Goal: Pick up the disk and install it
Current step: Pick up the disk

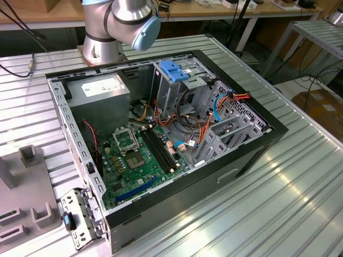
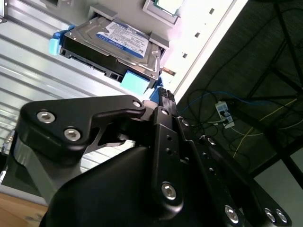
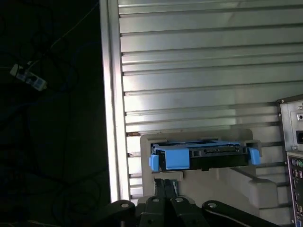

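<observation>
The disk (image 3: 203,157) lies flat in a pale grey holder (image 3: 239,187) on the ribbed metal surface (image 3: 199,71), near its edge. The pincer (image 3: 165,183) is closed on nothing, its tips just beside the disk's blue rail.

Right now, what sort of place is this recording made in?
Likely a robotics lab bench: an open computer case sits on a ribbed metal table beside the robot arm's base, the disk rests in a grey holder, and wooden benches stand behind.

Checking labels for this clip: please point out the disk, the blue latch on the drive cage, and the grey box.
disk (image 2: 113,40): second wrist view, top face.
blue latch (image 1: 174,70): exterior view, its middle.
grey box (image 1: 99,87): exterior view, white label.
</observation>
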